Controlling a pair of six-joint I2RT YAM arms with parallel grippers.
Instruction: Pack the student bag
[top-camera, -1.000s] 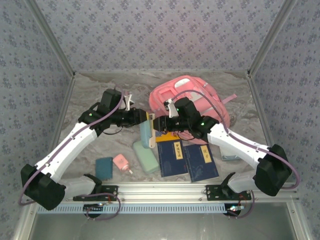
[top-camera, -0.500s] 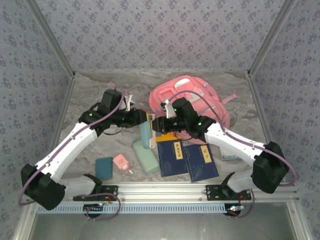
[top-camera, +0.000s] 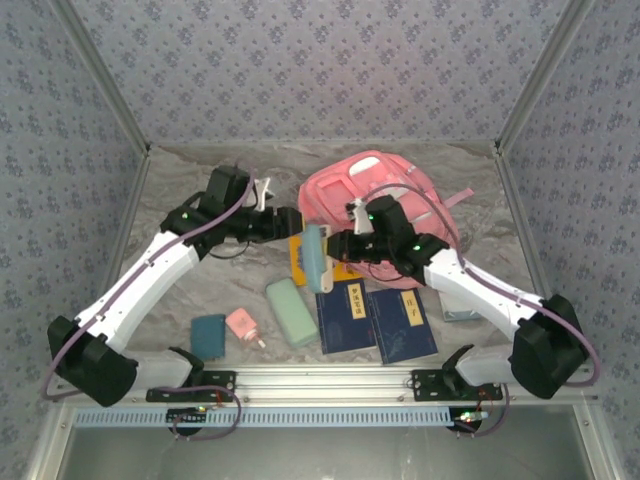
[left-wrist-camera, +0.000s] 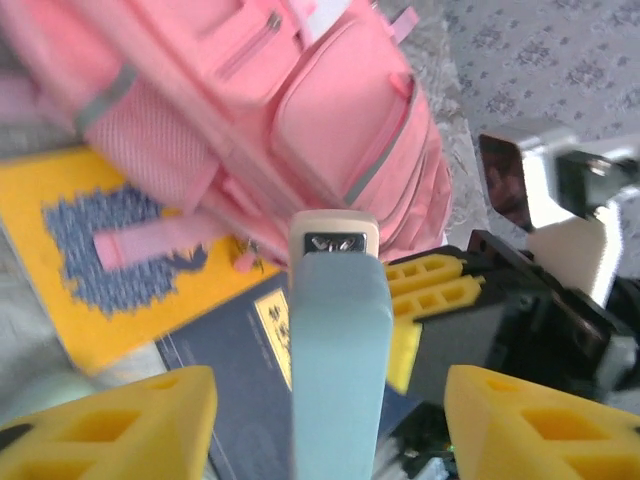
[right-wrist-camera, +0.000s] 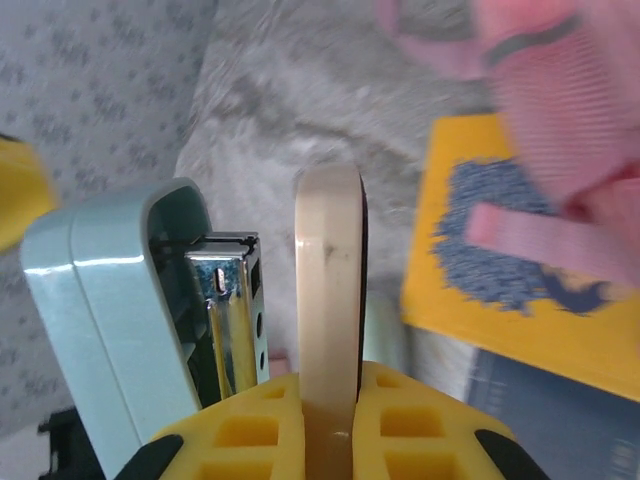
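Observation:
The pink student bag lies at the back of the table, right of centre; the left wrist view has its zipped pockets just beyond the fingers. A teal stapler with a cream base hangs tilted above the books. My right gripper is shut on its cream base, with the teal top sprung open to the left. My left gripper is open. Its yellow fingers stand wide on either side of the stapler without touching it.
A yellow book lies under the stapler, partly tucked beneath the bag's strap. Two dark blue books lie in front. A teal case, a small pink item and a small teal box sit front left.
The stapler has shifted right and tilted, carried by the right gripper. My left gripper has let go of it and opened.

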